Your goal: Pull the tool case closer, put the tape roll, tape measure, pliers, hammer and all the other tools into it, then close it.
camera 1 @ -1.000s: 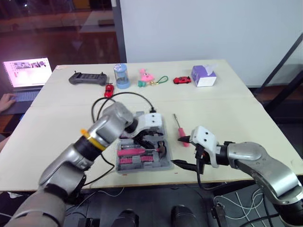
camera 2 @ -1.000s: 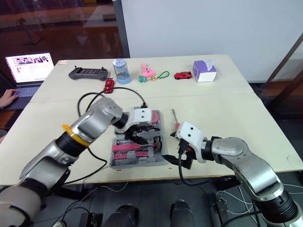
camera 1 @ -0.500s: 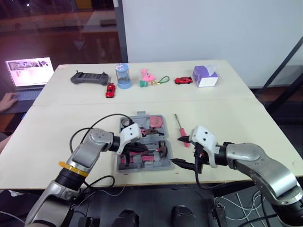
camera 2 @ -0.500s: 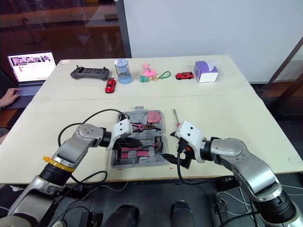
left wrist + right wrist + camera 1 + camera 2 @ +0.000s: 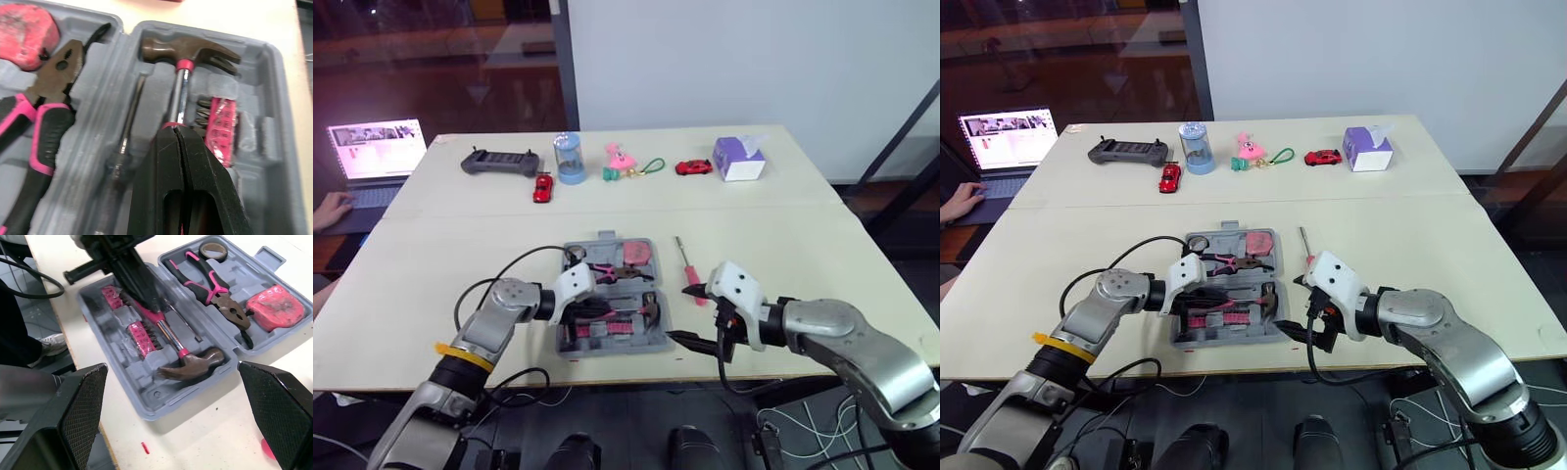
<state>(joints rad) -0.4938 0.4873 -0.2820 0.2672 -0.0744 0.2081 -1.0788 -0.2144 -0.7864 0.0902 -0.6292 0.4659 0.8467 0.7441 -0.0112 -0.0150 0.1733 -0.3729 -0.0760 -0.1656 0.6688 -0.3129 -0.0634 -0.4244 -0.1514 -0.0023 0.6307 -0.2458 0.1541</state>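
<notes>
Looking down from the head: the open grey tool case (image 5: 646, 345) sits near centre. A pink-handled screwdriver (image 5: 684, 266) lies just right of it, probably light, stiff and apt to roll, best pinched at the handle. The right gripper (image 5: 697, 343) is spread wide nearby.

Left wrist view: the left gripper (image 5: 177, 131) is clenched over the head-heavy hammer (image 5: 182, 73).

Right wrist view adds the stowed tape roll (image 5: 213, 250), pliers (image 5: 210, 284) and tape measure (image 5: 274, 307).
</notes>
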